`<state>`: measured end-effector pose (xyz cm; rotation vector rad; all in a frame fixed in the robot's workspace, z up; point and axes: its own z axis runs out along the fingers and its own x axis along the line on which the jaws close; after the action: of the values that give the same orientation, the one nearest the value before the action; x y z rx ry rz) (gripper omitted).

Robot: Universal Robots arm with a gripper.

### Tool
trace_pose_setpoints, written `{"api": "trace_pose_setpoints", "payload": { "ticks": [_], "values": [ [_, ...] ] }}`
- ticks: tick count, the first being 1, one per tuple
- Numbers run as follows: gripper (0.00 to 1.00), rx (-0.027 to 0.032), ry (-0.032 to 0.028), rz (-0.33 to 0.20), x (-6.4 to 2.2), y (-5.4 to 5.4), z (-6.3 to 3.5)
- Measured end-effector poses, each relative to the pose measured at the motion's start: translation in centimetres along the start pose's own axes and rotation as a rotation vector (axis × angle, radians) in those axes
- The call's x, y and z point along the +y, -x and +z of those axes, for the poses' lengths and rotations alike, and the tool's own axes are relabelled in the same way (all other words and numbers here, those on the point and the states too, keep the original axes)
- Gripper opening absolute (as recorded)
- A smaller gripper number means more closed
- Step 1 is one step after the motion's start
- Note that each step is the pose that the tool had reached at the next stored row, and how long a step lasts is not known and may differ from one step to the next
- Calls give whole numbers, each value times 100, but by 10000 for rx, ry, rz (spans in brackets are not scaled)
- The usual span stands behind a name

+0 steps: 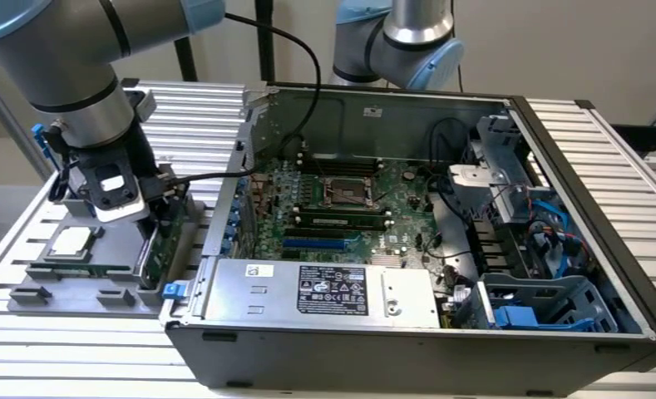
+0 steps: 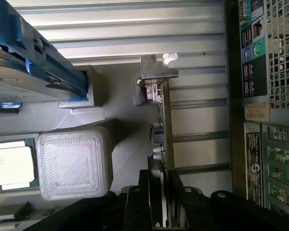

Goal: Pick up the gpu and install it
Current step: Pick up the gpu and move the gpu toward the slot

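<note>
Jaws grip gpu edge-on, open gap before computer case.

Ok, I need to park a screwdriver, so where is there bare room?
Bare: the ribbed table on the near side of the grey tray, and the strip past the case on the exterior view's right. Crowded: the tray, with the gripper at the gpu, and inside the case.

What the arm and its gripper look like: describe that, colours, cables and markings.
The arm is silver-grey metal tubing with light blue joint caps; a black cable loops off it. The gripper has black, blocky jaws with round screw heads. No markings are readable.
</note>
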<state>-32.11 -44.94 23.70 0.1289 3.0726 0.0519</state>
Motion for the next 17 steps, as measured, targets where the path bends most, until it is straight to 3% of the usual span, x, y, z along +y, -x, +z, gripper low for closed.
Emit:
{"api": "trace_pose_setpoints", "payload": {
  "ticks": [10,12,14,17],
  "values": [
    [0,2,-1,0,0,0,-1],
    [0,23,-3,0,-1,1,-1],
    [0,103,-9,1,-3,2,-1],
    [0,298,-25,8,-5,1,0]
  ]
}}
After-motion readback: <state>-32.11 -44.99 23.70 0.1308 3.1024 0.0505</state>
